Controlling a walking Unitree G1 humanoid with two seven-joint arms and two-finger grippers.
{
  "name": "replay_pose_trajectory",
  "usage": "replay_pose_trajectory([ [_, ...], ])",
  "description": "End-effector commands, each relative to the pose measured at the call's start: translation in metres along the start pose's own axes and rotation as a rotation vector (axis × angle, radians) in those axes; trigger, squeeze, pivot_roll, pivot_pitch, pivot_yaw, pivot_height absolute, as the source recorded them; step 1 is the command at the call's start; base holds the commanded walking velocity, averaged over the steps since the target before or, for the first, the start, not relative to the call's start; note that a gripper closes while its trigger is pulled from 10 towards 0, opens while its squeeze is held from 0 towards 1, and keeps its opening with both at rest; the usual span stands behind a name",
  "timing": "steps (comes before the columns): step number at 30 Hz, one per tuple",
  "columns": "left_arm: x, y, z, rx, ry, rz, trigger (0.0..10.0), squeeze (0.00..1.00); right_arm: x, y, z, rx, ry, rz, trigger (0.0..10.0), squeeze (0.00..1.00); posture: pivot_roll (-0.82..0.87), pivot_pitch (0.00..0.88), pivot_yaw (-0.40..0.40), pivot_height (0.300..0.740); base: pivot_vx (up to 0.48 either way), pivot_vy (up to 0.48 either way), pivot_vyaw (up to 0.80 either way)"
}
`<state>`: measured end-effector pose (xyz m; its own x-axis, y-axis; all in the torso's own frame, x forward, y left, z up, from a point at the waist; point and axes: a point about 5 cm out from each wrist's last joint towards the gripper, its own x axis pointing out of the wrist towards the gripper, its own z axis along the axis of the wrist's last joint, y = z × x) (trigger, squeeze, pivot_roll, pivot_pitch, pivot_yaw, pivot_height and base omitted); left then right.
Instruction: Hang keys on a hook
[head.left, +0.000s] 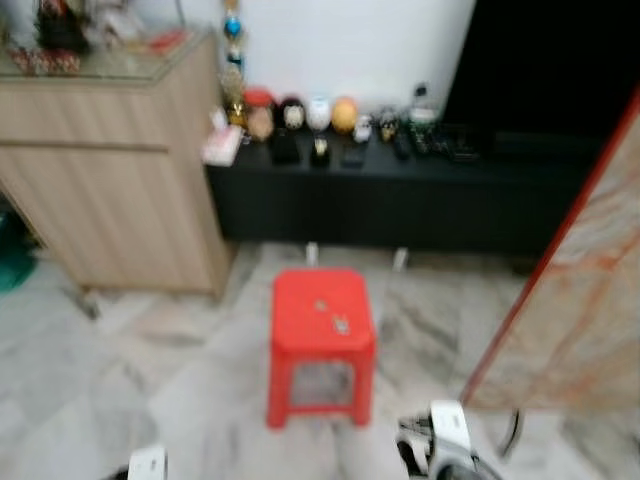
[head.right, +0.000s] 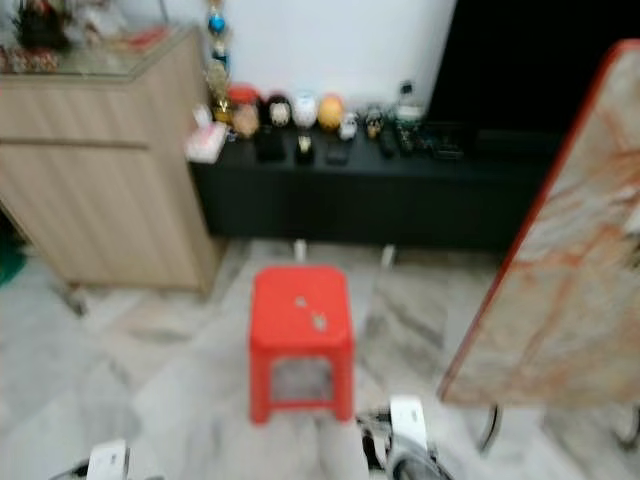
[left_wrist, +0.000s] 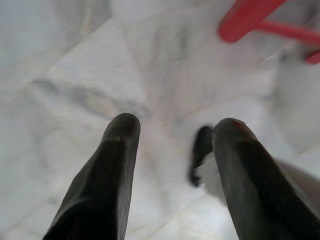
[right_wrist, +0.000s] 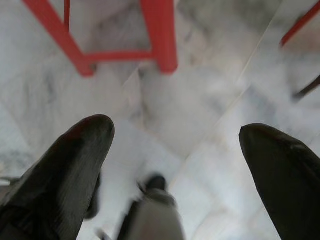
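Ahead of me the marble floor (head.left: 150, 400) lies open on my left. A red stool (head.left: 321, 340) stands in the middle of it. A tilted marble-patterned slab (head.left: 585, 300) walls off my right. A wooden cabinet (head.left: 110, 180) and a low black bench (head.left: 400, 200), crowded with small ornaments (head.left: 315, 120), block the far side.
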<state>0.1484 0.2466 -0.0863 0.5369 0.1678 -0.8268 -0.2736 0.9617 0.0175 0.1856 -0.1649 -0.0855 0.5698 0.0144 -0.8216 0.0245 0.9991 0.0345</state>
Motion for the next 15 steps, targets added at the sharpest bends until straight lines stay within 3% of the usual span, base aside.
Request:
replay_pose_trajectory([
  [1,-0.001,-0.002,-0.006,0.02,0.015,-0.001,10.0,0.0,-0.003,-0.004,-0.017,0.031,0.041,-0.021,10.0,0.0,0.06,0.0,0.005,0.74,0.0,0.0,0.0],
  [5,0.0,-0.003,-0.001,0.023,0.002,-0.004,10.0,0.0,-0.006,-0.002,-0.031,0.034,0.064,-0.025,10.0,0.0,0.07,0.0,0.0,0.74,0.0,0.0,0.0],
  [10,0.003,-0.018,0.007,0.095,-0.013,-0.06,10.0,0.0,-0.009,-0.006,-0.041,0.05,0.071,-0.048,10.0,0.0,0.07,0.0,-0.003,0.74,0.0,0.0,0.0],
  [15,0.003,-0.024,0.002,0.119,0.003,-0.078,10.0,0.0,-0.012,-0.013,-0.048,0.061,0.078,-0.073,10.0,0.0,0.08,0.0,0.009,0.74,0.0,0.0,0.0],
])
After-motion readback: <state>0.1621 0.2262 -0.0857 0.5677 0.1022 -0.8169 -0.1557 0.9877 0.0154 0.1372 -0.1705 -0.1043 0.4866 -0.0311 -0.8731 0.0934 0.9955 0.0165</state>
